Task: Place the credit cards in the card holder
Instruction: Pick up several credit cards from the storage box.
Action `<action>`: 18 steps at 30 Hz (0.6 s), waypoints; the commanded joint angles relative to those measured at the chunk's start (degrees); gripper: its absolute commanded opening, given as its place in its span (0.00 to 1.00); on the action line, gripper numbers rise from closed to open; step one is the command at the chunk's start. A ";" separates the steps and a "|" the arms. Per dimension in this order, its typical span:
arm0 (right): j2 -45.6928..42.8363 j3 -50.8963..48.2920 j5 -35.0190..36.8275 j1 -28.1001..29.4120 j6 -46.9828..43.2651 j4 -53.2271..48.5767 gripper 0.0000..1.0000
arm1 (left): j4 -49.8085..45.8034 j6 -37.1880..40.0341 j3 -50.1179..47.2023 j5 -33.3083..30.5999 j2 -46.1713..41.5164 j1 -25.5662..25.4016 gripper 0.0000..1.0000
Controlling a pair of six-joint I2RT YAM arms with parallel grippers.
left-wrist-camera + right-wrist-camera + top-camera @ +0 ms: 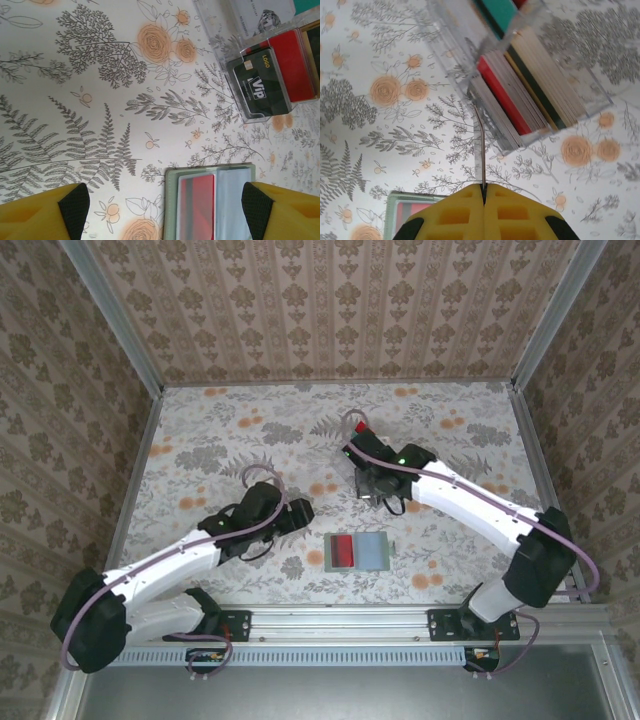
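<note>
The card holder point(375, 552) lies open near the table's front edge, with a red credit card point(342, 551) in its left pocket. My left gripper point(298, 512) hovers open just left of it. In the left wrist view the left gripper point(166, 207) is spread wide over the card holder point(172, 205) and the red card point(197, 205), touching neither. My right gripper point(483, 189) is shut on a thin credit card point(482, 150) seen edge-on. That card's bent far end reaches the clear rack point(590, 107). In the top view the right gripper point(383, 495) is behind the holder.
The clear plastic rack point(220, 45) holds several upright cards, among them a black VIP card point(262, 85), a red one point(295, 65) and a teal one point(502, 12). The card holder point(392, 205) shows at the lower left of the right wrist view. Metal rails edge the floral table.
</note>
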 commanded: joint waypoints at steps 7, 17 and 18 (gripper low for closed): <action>-1.44 -2.83 -0.40 0.67 30.91 -6.82 0.00 | -0.27 1.17 5.36 6.16 5.24 0.46 0.82; -5.85 -7.52 -4.90 0.71 30.95 -0.52 0.00 | 2.48 0.13 6.56 10.20 8.29 0.37 0.82; -6.39 -8.50 -7.41 0.57 27.40 2.29 0.00 | 3.19 -0.13 6.38 10.62 8.45 0.40 0.82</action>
